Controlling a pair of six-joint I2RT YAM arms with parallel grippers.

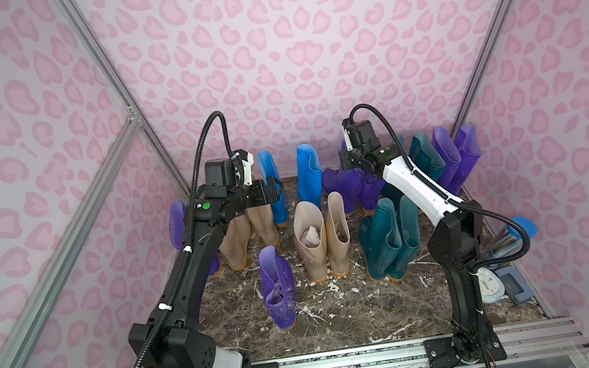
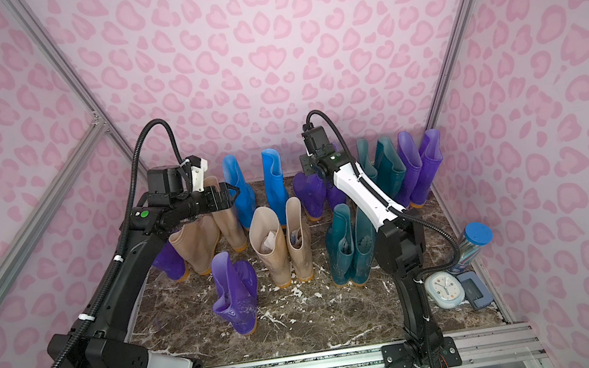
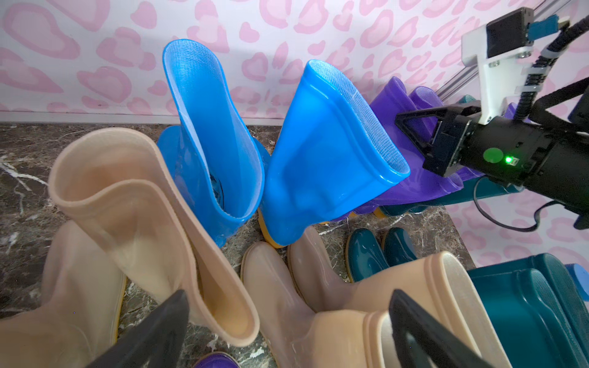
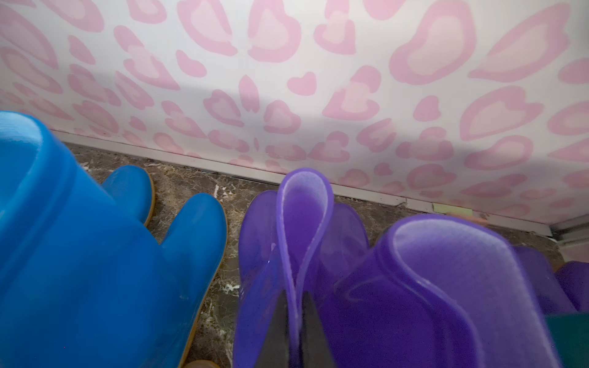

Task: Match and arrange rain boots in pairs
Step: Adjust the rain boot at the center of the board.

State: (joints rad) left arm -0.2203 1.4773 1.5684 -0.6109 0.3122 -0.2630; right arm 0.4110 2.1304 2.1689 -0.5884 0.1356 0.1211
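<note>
Right hand (image 4: pixel 294 318): I hold it pinched on the cuff of the purple boot (image 4: pixel 306 223) right beneath.
Left hand (image 1: pixel 274 192): wide, empty.
Risk: I judge the thin, floppy cuff could slip; lifting may topple the neighbouring purple boot (image 4: pixel 446 286) beside it.

Middle beige pair (image 1: pixel 312 244): my landmark; upright, side by side, paper inside.
Blue pair (image 1: pixel 309 175): behind it, upright, slightly apart.
Other beige pair (image 1: pixel 266 227): left of it, leaning.
Near teal pair (image 1: pixel 385 242): right of it, touching.
Lone purple boot (image 1: pixel 278 287): front-left of it, upright.
Pinched purple boot (image 4: pixel 302 223): behind-right of it; I see its cuff squeezed flat in the right gripper (image 4: pixel 295 302).
Far teal pair (image 1: pixel 424 156), far purple pair (image 1: pixel 468 154): farthest back-right of it, upright.
</note>
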